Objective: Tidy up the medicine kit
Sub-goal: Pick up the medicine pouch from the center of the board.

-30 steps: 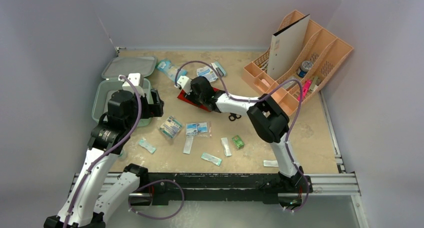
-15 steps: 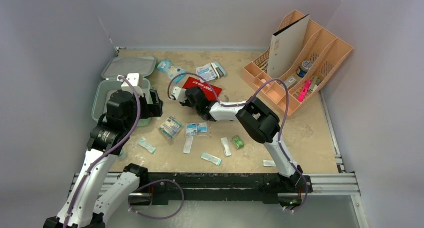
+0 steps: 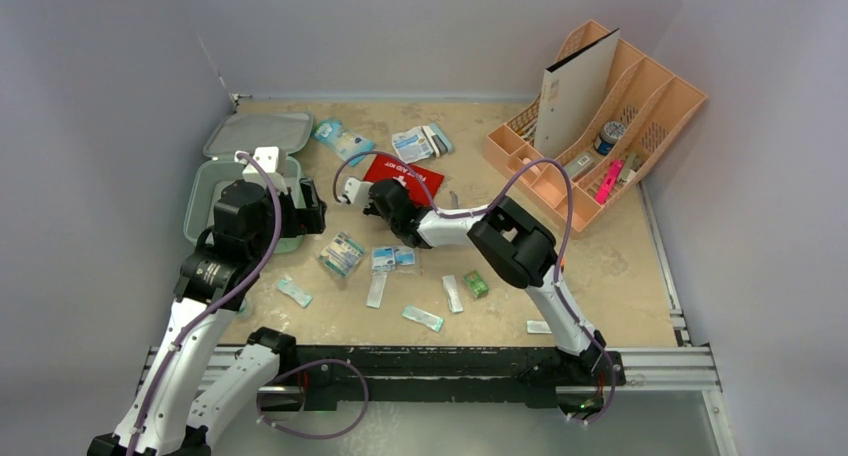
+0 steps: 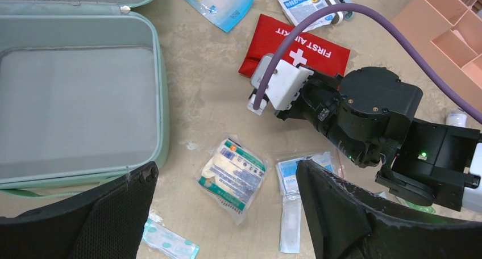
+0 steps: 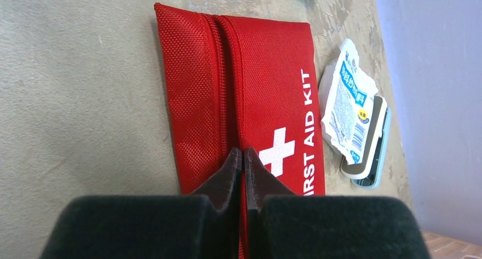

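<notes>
- Kit [image 3: 205,181]: mint-green case at the left rear of the table [image 3: 620,256], open, lid [image 3: 258,133] laid back toward the far wall. The left wrist view shows the grey-lined base.
- Left gripper [image 4: 224,174]: fingers [image 4: 364,213] spread wide, holding nothing. It hovers just right of the kit's base, above a white packet [image 4: 233,174].
- Right gripper [image 5: 243,162]: fingers pressed together, tips meeting. The tips sit on the near edge of the red pouch [image 5: 256,71], beside its zip. Cannot tell if any fabric is pinched between them.
- Pouch lies flat mid-table, right of the kit and apart from it.
- Loose packets are scattered in front of both arms; the organizer [image 3: 620,116] stands at the right rear.
</notes>
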You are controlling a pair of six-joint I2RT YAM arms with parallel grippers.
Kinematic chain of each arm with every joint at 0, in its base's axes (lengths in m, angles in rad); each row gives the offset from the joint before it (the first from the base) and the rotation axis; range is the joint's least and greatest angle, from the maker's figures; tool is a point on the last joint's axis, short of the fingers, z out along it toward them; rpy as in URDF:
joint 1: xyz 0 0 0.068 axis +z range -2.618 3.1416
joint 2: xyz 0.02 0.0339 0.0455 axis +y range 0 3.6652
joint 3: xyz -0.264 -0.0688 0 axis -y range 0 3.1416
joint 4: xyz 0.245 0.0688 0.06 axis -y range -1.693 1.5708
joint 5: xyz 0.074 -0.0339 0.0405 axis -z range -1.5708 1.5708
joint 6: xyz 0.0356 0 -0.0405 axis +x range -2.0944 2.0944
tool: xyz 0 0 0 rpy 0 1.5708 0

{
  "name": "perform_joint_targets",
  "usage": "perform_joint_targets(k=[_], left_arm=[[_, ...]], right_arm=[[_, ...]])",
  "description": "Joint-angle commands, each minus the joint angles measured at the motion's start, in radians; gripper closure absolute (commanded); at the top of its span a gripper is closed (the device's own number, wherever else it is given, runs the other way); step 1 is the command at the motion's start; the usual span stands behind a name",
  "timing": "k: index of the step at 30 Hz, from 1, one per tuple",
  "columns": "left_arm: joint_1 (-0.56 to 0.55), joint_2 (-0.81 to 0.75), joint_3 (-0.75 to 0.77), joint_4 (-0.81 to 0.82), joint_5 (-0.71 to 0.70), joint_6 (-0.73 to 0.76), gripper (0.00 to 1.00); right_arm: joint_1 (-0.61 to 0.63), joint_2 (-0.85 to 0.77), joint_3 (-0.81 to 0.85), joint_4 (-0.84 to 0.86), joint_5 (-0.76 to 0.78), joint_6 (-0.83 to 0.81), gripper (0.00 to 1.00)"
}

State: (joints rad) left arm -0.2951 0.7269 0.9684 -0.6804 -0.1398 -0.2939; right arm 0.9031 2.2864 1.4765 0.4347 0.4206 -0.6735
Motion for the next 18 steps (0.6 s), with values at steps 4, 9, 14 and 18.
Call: perform_joint_targets(k=[4, 9, 14, 18], left_arm=[[-0.001, -0.004, 0.000, 0.007, -0.015, 0.006, 0.10], [-0.002, 0.006, 0.000, 0.004, -0.016, 0.000, 0.11], [-0.001, 0.009, 0.003, -0.001, -0.026, -0.011, 0.12], [-0.001, 0.007, 0.003, -0.003, -0.029, -0.018, 0.12]], right_arm=[[-0.001, -0.050, -0.010, 0.037, -0.009, 0.036, 1.00], [-0.011, -0.135, 0.013, -0.075, -0.065, 0.184, 1.00], [-0.018, -0.198, 0.032, -0.151, -0.106, 0.316, 1.00], [-0.020, -0.229, 0.042, -0.195, -0.131, 0.402, 1.00]])
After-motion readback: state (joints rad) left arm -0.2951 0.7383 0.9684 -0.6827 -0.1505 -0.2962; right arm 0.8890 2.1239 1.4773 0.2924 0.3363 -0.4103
